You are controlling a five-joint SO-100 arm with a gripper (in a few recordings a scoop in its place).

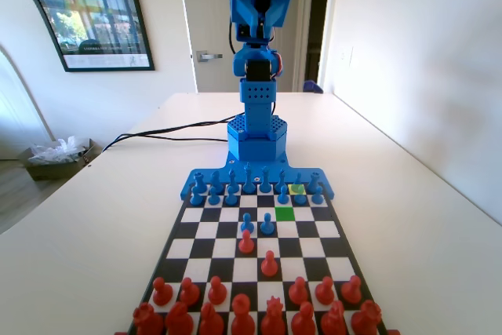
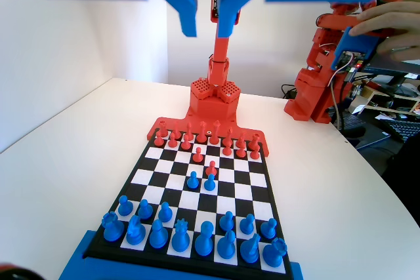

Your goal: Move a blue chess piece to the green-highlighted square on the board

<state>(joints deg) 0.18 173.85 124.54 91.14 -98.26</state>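
Overhead, the blue two-finger gripper (image 2: 207, 31) hangs high above the black-and-white checkered chessboard with its blue plastic edge (image 1: 338, 194), jaws a little apart and holding nothing. In the fixed view the bright green-highlighted square (image 1: 285, 213) lies bare, just in front of the blue back rows; a small solid-blue plastic chess piece (image 1: 267, 224) stands on the next square, diagonally nearer the camera

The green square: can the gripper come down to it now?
Probably yes. The green square is bare, and the gripper hangs open high above the board; blue pieces stand close behind it.
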